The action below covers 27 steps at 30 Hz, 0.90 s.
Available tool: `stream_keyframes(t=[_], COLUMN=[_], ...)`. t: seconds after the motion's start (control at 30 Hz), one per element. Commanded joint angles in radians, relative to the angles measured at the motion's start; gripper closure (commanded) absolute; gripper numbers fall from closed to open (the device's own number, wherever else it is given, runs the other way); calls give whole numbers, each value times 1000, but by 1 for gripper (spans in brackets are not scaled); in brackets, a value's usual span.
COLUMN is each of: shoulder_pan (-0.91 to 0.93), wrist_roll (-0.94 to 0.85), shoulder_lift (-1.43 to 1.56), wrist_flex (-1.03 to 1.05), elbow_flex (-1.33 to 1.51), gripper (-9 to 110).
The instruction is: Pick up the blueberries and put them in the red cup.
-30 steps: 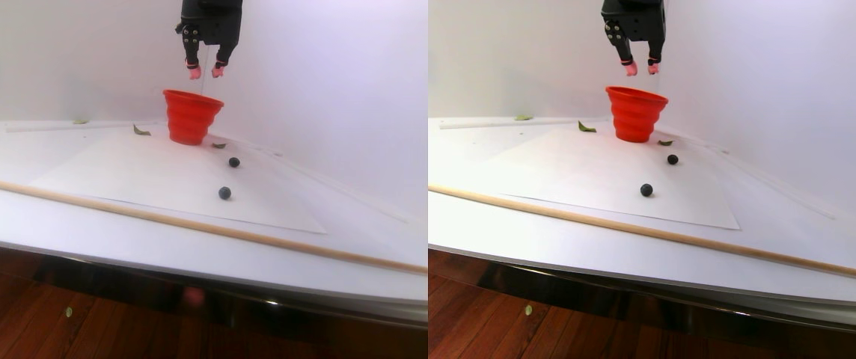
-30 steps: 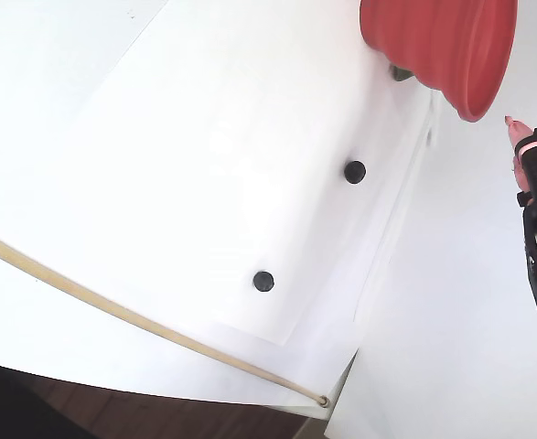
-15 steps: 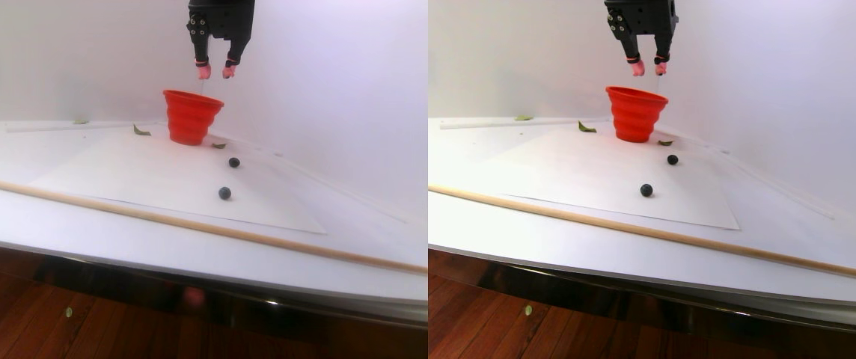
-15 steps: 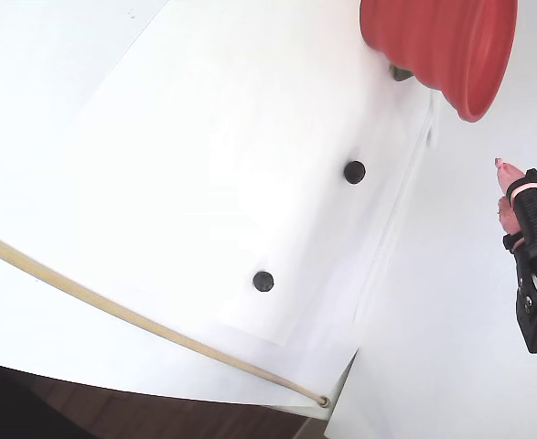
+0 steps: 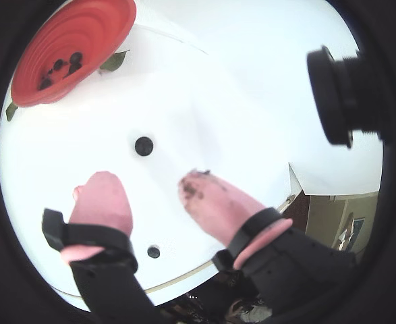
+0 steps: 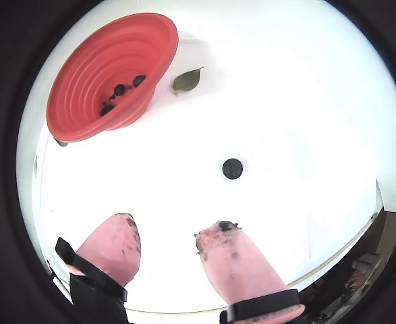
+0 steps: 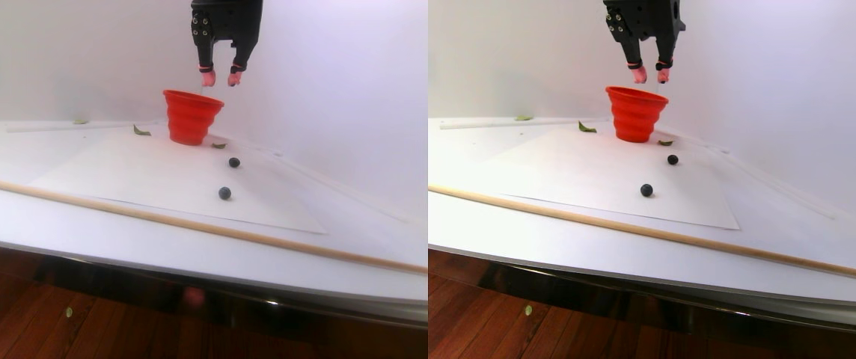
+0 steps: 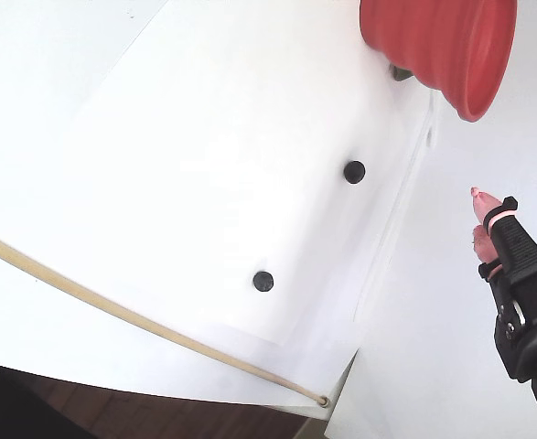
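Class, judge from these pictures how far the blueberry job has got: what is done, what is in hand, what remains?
Done: several dark berries already lie inside the red cup. In hand: nothing; the gripper hangs open and empty above the white sheet, beside the cup. Left: two blueberries sit on the sheet, one nearer the cup and one farther out, both yet to be picked up.

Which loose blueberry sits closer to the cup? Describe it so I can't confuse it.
Start at the red cup in the stereo pair view. Two blueberries lie on the white sheet in front of it. The one you want sits just past the cup's base; the other lies nearer the wooden rod.
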Motion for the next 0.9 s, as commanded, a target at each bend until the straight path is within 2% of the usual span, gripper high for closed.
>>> stream_keyframes(t=[0.0,0.87], shoulder_pan=[46,84], wrist_roll=[9,91], shoulder_lift=[129,173], wrist_flex=[2,41], elbow_flex=[-2,167], gripper=[85,85])
